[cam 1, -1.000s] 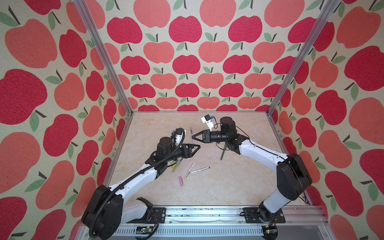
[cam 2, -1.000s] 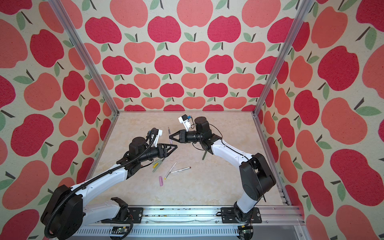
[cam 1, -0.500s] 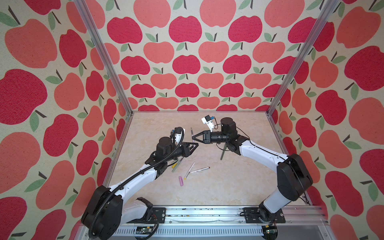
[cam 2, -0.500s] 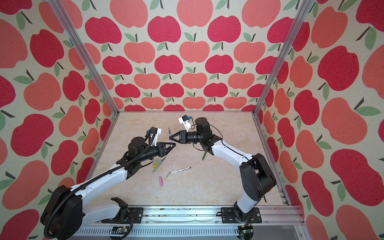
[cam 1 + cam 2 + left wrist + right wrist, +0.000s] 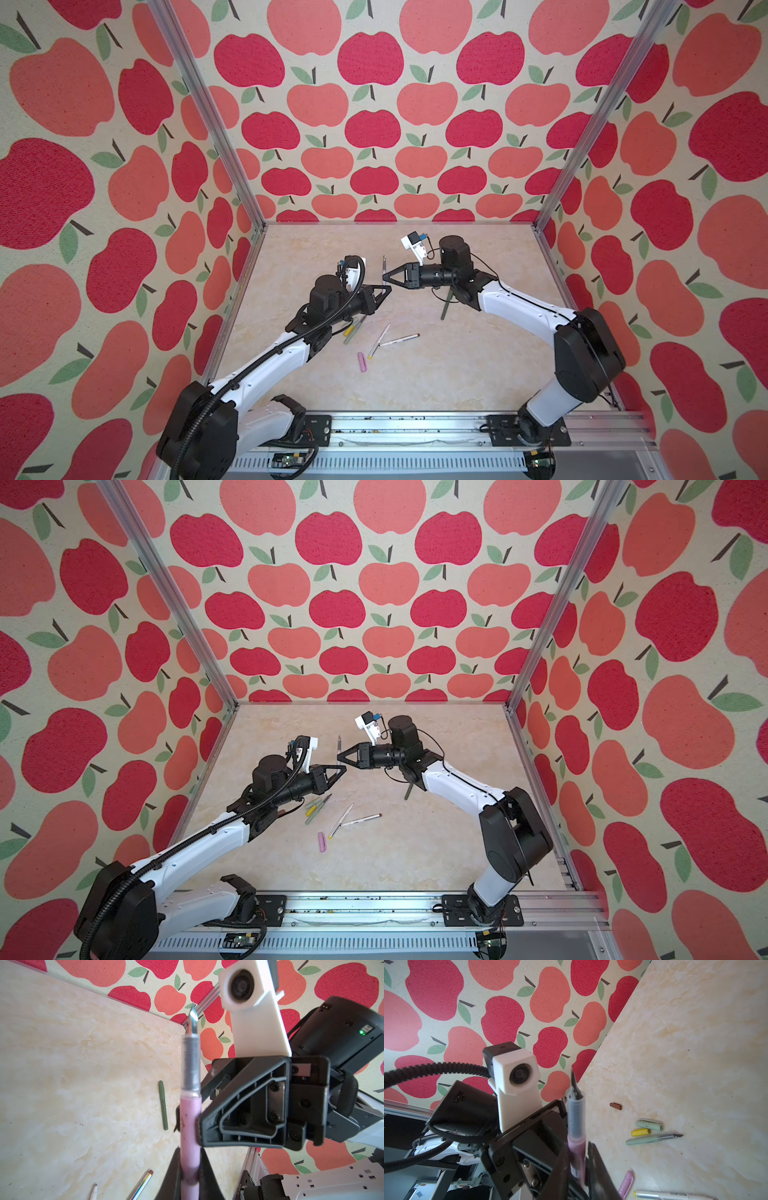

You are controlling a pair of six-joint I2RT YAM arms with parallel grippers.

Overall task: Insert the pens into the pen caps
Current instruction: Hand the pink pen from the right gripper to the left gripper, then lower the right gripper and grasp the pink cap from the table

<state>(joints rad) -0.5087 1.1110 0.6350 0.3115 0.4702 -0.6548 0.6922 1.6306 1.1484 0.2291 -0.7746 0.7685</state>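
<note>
**A:** Left gripper [image 5: 388, 289] has stayed closed since 1 second ago. It pinches the lilac-pink pen [image 5: 190, 1126] low on the barrel.

**B:** And the right gripper [image 5: 384, 274]?

**A:** Its jaws flank the same barrel, just nearer the nib than the left pair. The right wrist view shows a sliver of gap beside 1 finger, so I cannot tell whether it is gripping or only resting there.

**B:** Where does the pen sit?

**A:** In the air over the middle of the table [image 5: 457, 374], between the 2 grippers. Its long axis is upright and the dark nib is on top, clear of both pairs of jaws.

**B:** So what does the capping turn on?

**A:** The pink cap [image 5: 362, 361] lies flat on the table, well apart from the pen. It is below the pen, on the near side and slightly to the left. The nib points up, away from it. I judge that the right gripper, once free, must fetch the cap and bring its mouth onto the nib along the barrel's axis.
</note>
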